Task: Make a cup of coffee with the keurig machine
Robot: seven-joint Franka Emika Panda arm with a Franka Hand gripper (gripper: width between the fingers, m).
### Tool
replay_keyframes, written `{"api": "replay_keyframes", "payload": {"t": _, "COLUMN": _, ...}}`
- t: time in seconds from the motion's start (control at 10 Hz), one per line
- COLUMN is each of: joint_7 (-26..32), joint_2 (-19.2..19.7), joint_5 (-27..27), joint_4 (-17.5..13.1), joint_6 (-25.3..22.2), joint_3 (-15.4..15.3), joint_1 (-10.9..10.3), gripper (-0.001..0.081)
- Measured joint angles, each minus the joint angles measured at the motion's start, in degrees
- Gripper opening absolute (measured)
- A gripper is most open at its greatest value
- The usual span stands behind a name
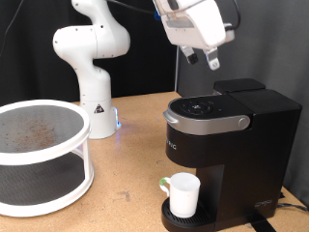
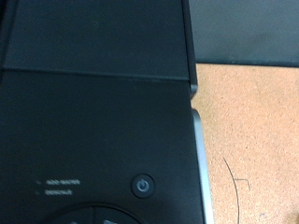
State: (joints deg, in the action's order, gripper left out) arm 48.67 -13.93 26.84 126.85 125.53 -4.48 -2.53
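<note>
Under wrist view — keurig machine (image 2: 93, 140) buttons only.

white two-tier round shelf (image 1: 39, 159), wooden table (image 1: 126, 184)

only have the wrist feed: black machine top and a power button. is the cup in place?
Observer: Yes. The cup stands upright on the round drip base of the keurig machine, under its front overhang.
Operator: Where's the gripper?
Observer: The gripper is above the machine's top, apart from it, with nothing between its fingers.
Operator: Lid up or down?
Observer: Down. The grey-silver lid handle lies flat around the button panel.
Operator: Anything else on the table?
Observer: A white two-tier round rack stands at the exterior view's left, and the robot's own white arm is behind it.
</note>
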Motion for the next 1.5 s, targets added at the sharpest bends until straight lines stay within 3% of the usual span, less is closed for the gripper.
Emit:
{"api": "replay_keyframes", "payload": {"t": 0.1, "joint_7": 0.0, "joint_2": 1.73, "joint_5": -1.08, "joint_4": -1.13, "joint_6": -0.05, "joint_3": -0.03, "joint_1": 0.02, "gripper": 0.0807}}
{"api": "replay_keyframes", "payload": {"t": 0.3, "joint_7": -0.59, "joint_2": 2.98, "joint_5": -0.92, "joint_4": 0.29, "joint_6": 11.49, "joint_3": -1.27, "joint_1": -0.14, "gripper": 0.0807}}
{"api": "replay_keyframes", "payload": {"t": 0.4, "joint_7": -0.49, "joint_2": 3.01, "joint_5": -1.16, "joint_4": -0.09, "joint_6": 8.39, "joint_3": -1.15, "joint_1": -0.09, "gripper": 0.0807}}
{"api": "replay_keyframes", "payload": {"t": 0.5, "joint_7": -0.2, "joint_2": 3.02, "joint_5": -5.24, "joint_4": -0.58, "joint_6": 6.96, "joint_3": -1.24, "joint_1": 0.04, "gripper": 0.0807}}
{"api": "replay_keyframes", "payload": {"t": 0.8, "joint_7": -0.2, "joint_2": 3.3, "joint_5": -22.94, "joint_4": -5.27, "joint_6": -0.45, "joint_3": -2.94, "joint_1": 0.05, "gripper": 0.0807}}
{"api": "replay_keyframes", "payload": {"t": 0.9, "joint_7": -0.54, "joint_2": 3.33, "joint_5": -25.91, "joint_4": -6.78, "joint_6": -1.07, "joint_3": -3.41, "joint_1": 0.04, "gripper": 0.0807}}
{"api": "replay_keyframes", "payload": {"t": 1.1, "joint_7": -0.59, "joint_2": 3.34, "joint_5": -27.03, "joint_4": -7.95, "joint_6": -0.87, "joint_3": -3.66, "joint_1": 0.04, "gripper": 0.0807}}
{"api": "replay_keyframes", "payload": {"t": 1.5, "joint_7": 0.68, "joint_2": 3.7, "joint_5": -23.29, "joint_4": -4.7, "joint_6": 0.45, "joint_3": -3.55, "joint_1": 0.03, "gripper": 0.0807}}
